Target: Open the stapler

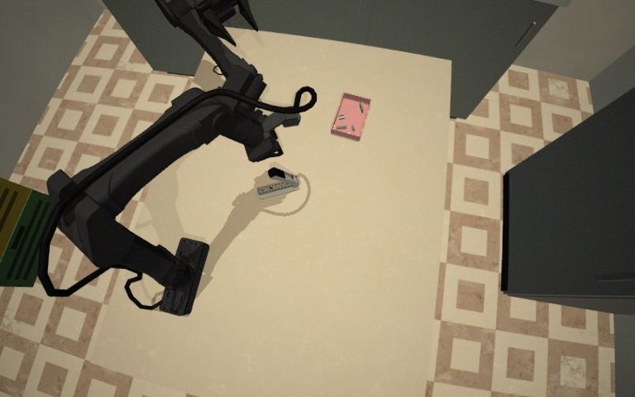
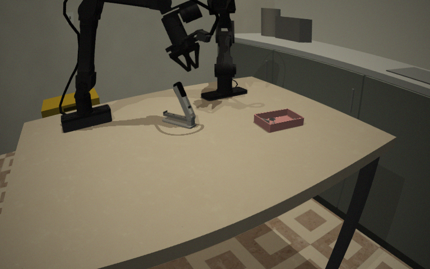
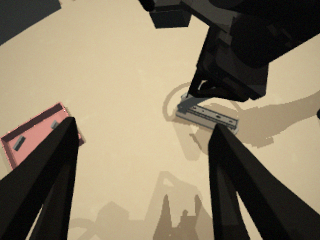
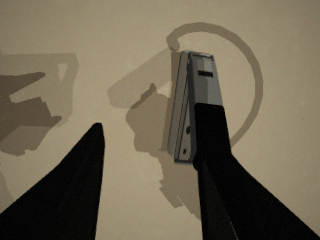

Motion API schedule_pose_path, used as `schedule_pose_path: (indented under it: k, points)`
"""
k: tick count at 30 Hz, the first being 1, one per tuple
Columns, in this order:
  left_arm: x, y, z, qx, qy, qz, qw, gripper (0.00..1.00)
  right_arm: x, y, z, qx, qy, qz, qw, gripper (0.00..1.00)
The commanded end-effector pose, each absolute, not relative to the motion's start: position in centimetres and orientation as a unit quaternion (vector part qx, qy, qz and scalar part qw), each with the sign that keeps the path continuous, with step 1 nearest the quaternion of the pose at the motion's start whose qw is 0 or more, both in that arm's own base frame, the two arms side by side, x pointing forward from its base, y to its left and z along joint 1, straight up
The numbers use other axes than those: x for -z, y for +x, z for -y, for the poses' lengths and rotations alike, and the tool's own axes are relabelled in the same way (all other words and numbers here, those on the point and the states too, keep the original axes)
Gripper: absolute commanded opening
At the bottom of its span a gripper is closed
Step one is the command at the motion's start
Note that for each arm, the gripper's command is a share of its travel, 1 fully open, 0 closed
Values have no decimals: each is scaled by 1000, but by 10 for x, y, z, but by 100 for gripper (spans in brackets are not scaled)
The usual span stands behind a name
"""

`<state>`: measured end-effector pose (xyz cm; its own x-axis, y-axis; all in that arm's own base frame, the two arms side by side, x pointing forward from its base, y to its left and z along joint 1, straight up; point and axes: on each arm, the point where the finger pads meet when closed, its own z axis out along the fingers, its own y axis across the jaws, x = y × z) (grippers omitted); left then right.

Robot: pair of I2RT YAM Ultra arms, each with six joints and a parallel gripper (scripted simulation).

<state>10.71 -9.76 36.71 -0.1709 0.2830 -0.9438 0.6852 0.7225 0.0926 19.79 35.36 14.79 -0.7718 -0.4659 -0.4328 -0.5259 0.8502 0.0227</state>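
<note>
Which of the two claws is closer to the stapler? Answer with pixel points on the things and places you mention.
The right one. The right gripper (image 1: 279, 133) (image 2: 194, 69) (image 4: 151, 133) is just above the stapler (image 1: 278, 189) (image 2: 179, 120) (image 3: 207, 119) (image 4: 181, 110), not gripping it; the left gripper (image 1: 245, 38) (image 3: 145, 130) is farther off, over the table's far edge in the top view.
</note>
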Motion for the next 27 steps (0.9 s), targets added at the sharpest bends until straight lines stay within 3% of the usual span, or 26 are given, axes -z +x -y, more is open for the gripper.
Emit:
schedule_pose_path:
  k: [1, 27]
  points:
    - [-375, 101, 94, 186, 344, -746, 539, 58, -151, 212, -384, -105, -276, -903, 313, 46]
    - [-402, 48, 105, 285, 487, -663, 492, 58, -123, 165, -404, -171, -257, -765, 566, 46]
